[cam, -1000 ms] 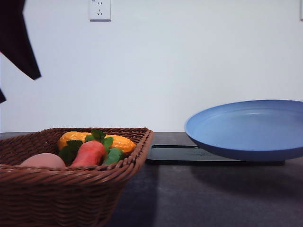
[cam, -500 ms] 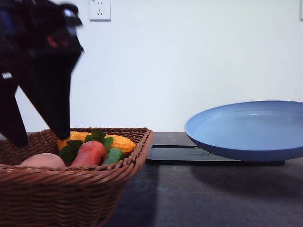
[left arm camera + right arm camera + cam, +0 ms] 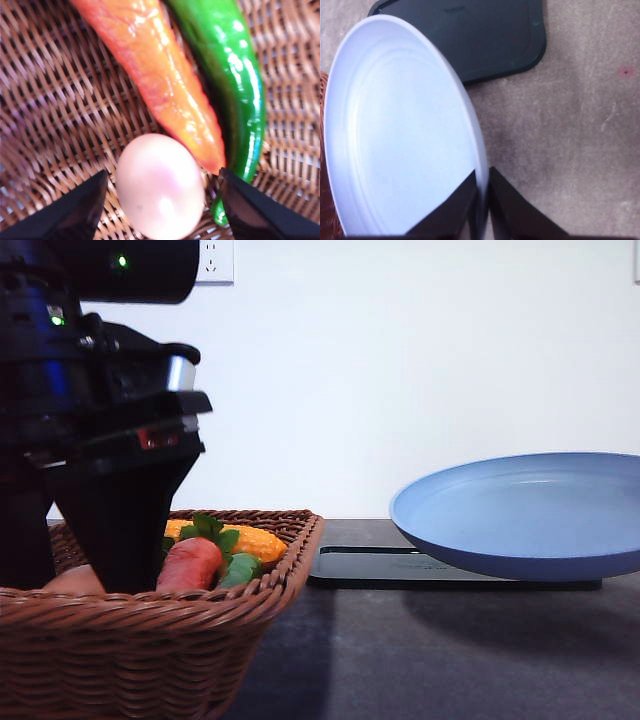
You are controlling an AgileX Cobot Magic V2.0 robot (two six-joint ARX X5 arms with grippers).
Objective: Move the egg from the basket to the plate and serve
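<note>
Left claw [image 3: 160, 210] is held open around the egg [image 3: 160, 186].
Its fingers are seen beside the egg's two long sides in the basket [image 3: 60, 100].

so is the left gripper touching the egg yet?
Apart. Left wrist view: left gripper fingers straddle the egg, basket weave visible on both sides.

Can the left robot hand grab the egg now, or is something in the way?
Probably yes. The left gripper is open with a finger on each side of the egg, but the green pepper's tip lies between the egg and one finger. The orange pepper touches the egg's far side but does not cover it.
</note>
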